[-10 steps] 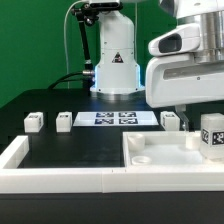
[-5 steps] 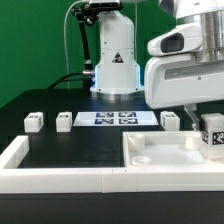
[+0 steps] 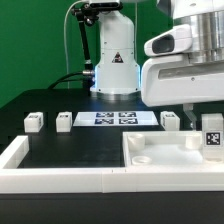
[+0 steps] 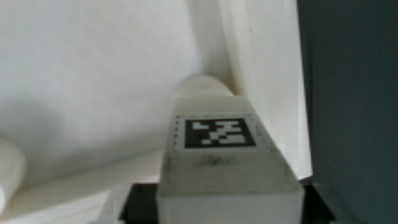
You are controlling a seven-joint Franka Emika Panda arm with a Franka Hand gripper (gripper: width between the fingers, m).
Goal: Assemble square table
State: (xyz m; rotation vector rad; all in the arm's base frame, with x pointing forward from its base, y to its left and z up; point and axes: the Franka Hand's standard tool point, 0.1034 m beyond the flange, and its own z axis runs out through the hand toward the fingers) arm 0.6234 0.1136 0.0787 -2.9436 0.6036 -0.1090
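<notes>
The square table's white top [image 3: 160,150] lies at the exterior view's right, inside the white rail. One white tagged leg [image 3: 211,138] stands on its right side, and my gripper [image 3: 209,126] hangs over it from above. In the wrist view the leg [image 4: 217,140] fills the gap between my gripper [image 4: 231,205]'s dark fingers [image 4: 150,205], which press against both of its sides, so the gripper is shut on it. The white top [image 4: 89,80] lies behind the leg. Three more legs [image 3: 34,121], [image 3: 65,120], [image 3: 170,120] stand in a row on the black surface.
The marker board [image 3: 115,118] lies flat between the loose legs. A long white rail [image 3: 60,180] borders the black surface along the front and left. The arm's white base [image 3: 115,60] stands at the back, with cables beside it.
The jaws have come in from wide open onto the sides of the right-hand leg. The arm has hardly moved, and the other legs stay in place.
</notes>
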